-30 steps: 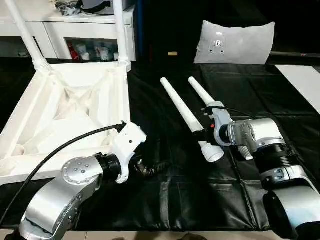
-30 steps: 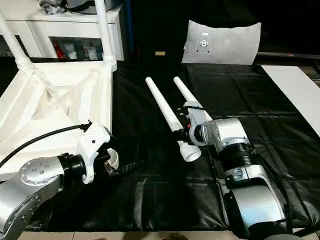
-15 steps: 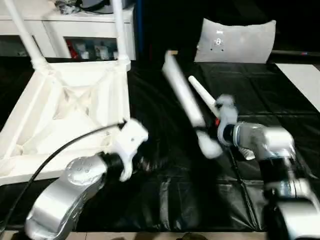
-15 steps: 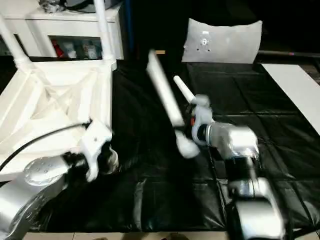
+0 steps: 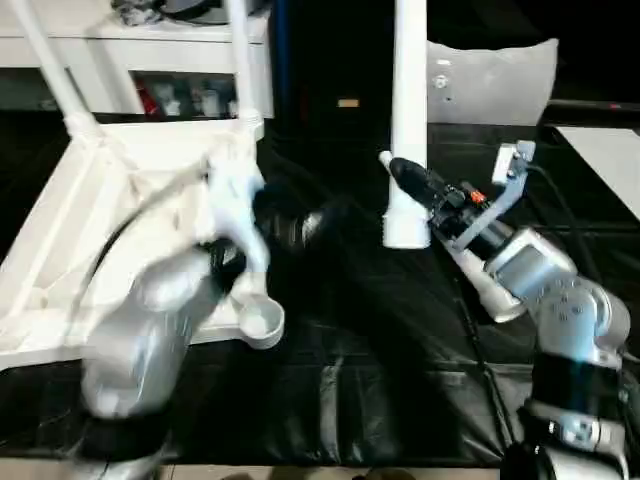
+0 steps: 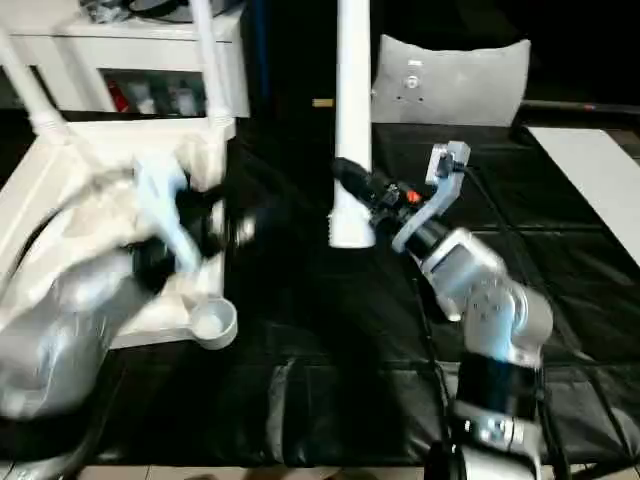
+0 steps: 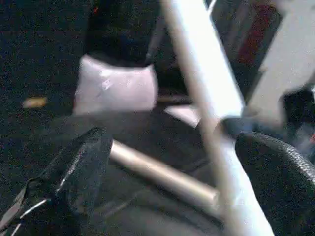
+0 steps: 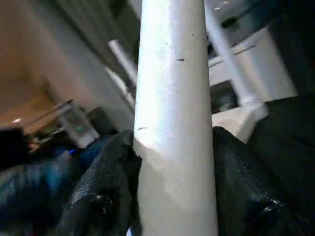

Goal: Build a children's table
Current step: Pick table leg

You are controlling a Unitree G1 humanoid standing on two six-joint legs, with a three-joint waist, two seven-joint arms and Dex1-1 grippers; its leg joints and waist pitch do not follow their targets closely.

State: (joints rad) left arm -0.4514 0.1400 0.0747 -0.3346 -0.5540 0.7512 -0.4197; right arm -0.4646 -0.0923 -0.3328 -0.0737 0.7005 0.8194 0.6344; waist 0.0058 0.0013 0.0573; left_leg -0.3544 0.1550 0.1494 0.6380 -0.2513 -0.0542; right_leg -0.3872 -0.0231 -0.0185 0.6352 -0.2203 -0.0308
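White plastic square table top, X-ribbed underside up, on black mat, left side; two legs already screwed into far corners.

Right gripper clenched on long tapered white leg; leg lay flat on mat a second ago, now lifted upright, thick end down.

Second loose white leg remains on mat beneath right forearm.

Left gripper released, fingers spread; arm has swung from table top's near right corner toward upright leg.
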